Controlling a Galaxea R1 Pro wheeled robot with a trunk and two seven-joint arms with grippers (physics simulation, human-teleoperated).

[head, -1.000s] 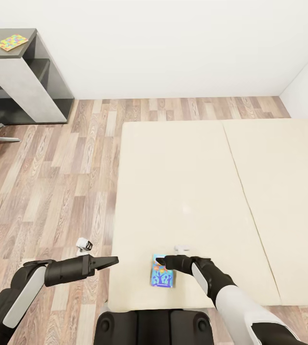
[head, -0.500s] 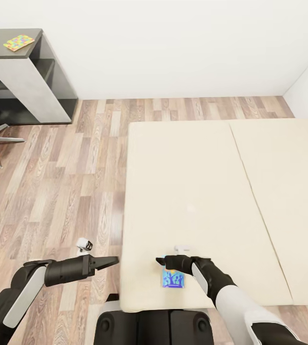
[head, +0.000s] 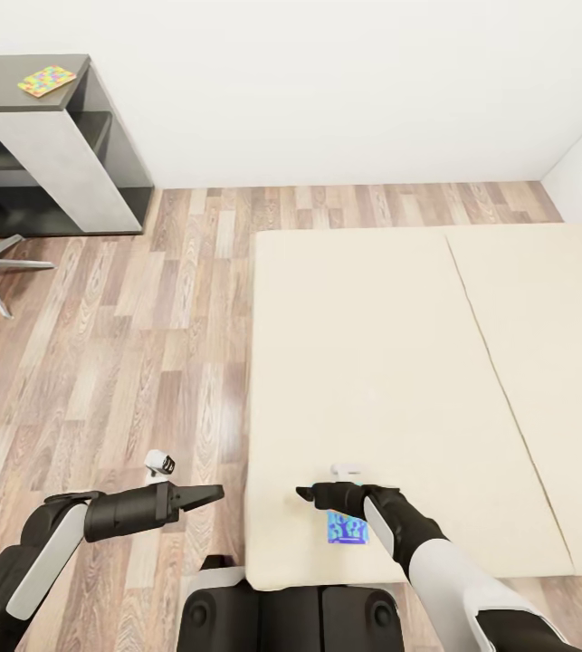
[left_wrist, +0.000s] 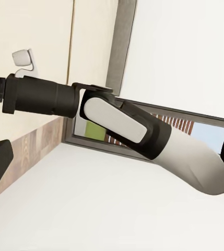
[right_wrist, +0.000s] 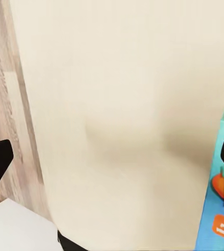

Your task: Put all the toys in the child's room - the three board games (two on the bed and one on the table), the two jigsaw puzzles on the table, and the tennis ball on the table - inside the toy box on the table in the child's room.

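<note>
Reaching for the blue board game on the bed

Nearest, the right tool (head: 307, 494), spread wide, hovers just beside the blue board game (head: 348, 528) lying at the bed's (head: 372, 344) near edge; next it must close on the box. The left tool's (head: 211, 493) spread I cannot tell. Far off, a jigsaw puzzle (head: 46, 80) lies on the desk (head: 1, 81).

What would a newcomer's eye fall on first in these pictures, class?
First comes the big beige bed, which spreads across the right half of the head view. Next is the small blue board game near its front edge, partly under the right pincer. Last is the multicoloured jigsaw puzzle, which lies on the dark table at far left.
</note>
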